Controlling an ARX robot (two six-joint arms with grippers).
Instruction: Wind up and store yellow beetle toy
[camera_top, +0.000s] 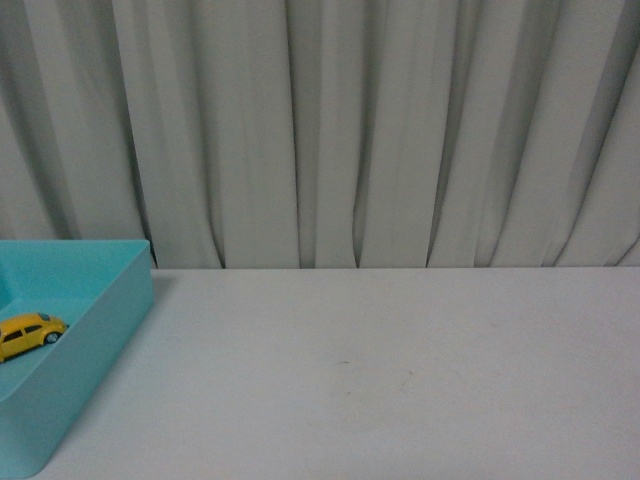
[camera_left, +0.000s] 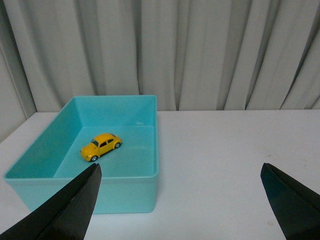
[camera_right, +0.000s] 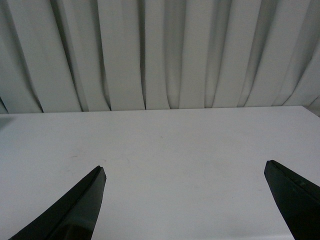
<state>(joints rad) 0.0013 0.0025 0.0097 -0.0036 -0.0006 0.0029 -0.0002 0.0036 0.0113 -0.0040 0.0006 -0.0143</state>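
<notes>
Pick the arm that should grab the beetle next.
Left. Its open gripper looks straight at the bin where the beetle sits on its wheels. The right gripper, also open, sees only bare table; the bin lies at the robot's far left.

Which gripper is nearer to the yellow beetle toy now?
Left. The left gripper faces the teal bin holding the yellow beetle toy; the right gripper sees only bare table.
</notes>
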